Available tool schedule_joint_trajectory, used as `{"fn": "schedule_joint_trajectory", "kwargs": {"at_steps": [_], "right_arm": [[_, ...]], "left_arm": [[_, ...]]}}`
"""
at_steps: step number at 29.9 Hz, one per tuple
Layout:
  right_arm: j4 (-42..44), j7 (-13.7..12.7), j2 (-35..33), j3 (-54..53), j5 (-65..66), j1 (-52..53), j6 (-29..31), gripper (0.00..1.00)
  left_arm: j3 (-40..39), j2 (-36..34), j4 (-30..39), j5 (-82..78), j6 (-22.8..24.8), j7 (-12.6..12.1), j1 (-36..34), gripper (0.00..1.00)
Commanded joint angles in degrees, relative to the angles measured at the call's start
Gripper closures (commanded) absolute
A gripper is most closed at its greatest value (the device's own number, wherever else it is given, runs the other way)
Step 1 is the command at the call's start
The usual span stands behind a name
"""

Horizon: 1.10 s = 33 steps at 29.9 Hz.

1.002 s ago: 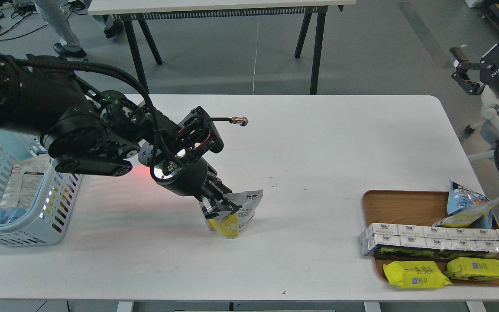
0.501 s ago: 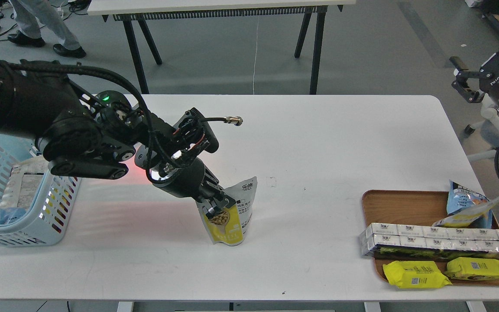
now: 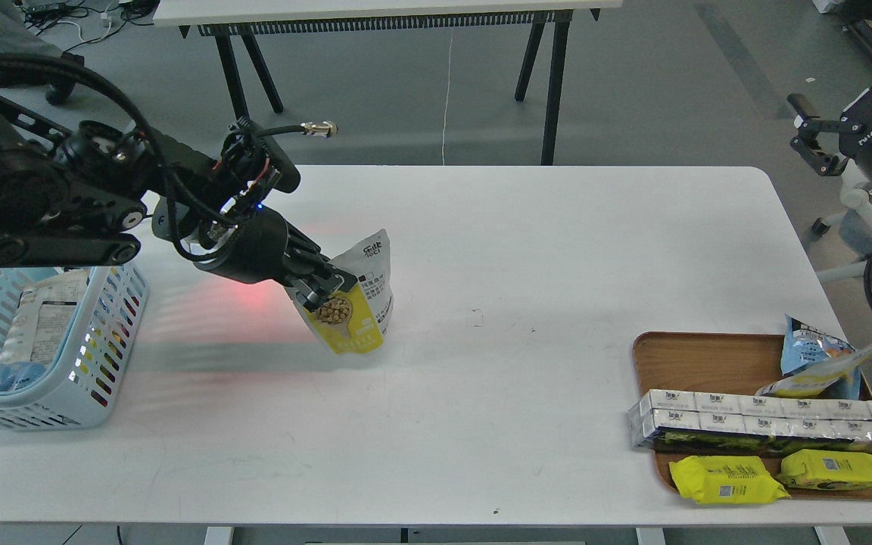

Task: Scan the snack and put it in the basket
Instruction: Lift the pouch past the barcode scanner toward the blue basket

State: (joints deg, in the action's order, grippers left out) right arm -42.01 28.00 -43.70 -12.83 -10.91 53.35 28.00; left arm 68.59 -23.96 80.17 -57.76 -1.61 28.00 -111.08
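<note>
- Left gripper [image 3: 322, 291] clenched on the snack [image 3: 353, 306], holding it tilted, clear of the white table [image 3: 519, 250]
- Basket [image 3: 114, 303] sits at the table's left edge

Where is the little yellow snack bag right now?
In the head view, the snack is left of the table's middle, pinched in the left gripper and tilted above the white table. The blue basket sits further left.
</note>
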Motion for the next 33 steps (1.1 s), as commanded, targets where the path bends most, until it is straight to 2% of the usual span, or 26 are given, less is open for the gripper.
{"fn": "schedule_joint_trajectory", "kwargs": {"at_steps": [1, 8, 14, 20, 27, 33], "right_arm": [[0.0, 0.0, -0.1, -0.4, 0.0, 0.0, 0.0, 0.02], [-0.3, 0.0, 0.0, -0.7, 0.0, 0.0, 0.0, 0.02], [-0.3, 0.0, -0.1, -0.7, 0.0, -0.2, 0.0, 0.02], [-0.1, 0.0, 0.0, -0.7, 0.0, -0.4, 0.0, 0.02], [-0.1, 0.0, 0.9, -0.7, 0.0, -1.0, 0.0, 0.02], [0.1, 0.0, 1.3, -1.1, 0.0, -1.1, 0.0, 0.02]], "left_arm": [[0.3, -3.5, -4.7, -2.4, -0.1, 0.0, -0.2, 1.0], [2.9, -5.1, -15.5, -5.2, -0.1, 0.0, 1.8, 1.0], [3.2, -6.4, -20.9, -7.3, 0.0, 0.0, 5.3, 1.0], [2.0, -13.3, -19.1, -8.2, 0.8, 0.0, 3.6, 1.0], [2.4, -21.2, -13.5, -10.7, 2.8, 0.0, -7.6, 1.0], [2.0, -31.0, -13.1, -21.1, 8.9, 0.0, -11.5, 1.0]]}}
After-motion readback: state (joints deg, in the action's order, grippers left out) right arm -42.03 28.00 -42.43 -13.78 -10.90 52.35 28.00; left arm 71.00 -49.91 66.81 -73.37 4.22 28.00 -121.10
